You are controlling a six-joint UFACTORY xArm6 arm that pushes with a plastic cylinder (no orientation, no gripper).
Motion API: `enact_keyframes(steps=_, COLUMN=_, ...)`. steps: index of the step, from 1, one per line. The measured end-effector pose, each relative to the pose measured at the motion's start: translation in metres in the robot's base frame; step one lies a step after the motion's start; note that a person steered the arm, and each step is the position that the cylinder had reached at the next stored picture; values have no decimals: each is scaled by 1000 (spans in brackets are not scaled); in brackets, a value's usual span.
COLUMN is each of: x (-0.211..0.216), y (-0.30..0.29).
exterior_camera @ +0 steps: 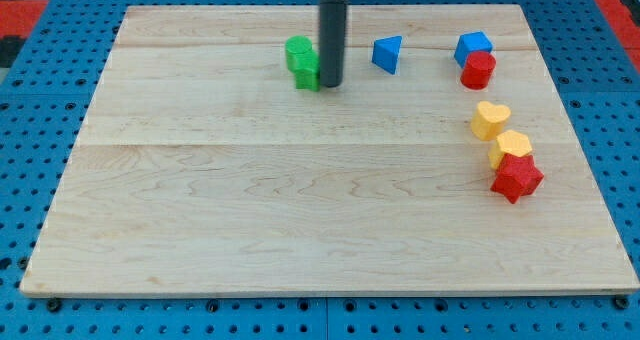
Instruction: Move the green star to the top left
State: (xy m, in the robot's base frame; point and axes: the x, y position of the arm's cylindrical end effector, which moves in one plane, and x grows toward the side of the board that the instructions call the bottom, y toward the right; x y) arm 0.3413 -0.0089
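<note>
My tip (330, 84) pressed the right side of the green star (308, 75) near the board's (300, 230) top edge; the green cylinder (297, 52) touching it risked being shoved along, or deflecting it.

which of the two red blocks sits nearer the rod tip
The upper red block, touching the blue cube. The red star lies farther down the view's right side, much farther from my tip.

View: one camera, raised, at the view's bottom edge of the wooden board (300, 230), tilted down.
Range: near; the board almost fills the frame.
</note>
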Motion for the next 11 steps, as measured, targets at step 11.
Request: enact_keyframes(steps=11, x=-74, y=-202)
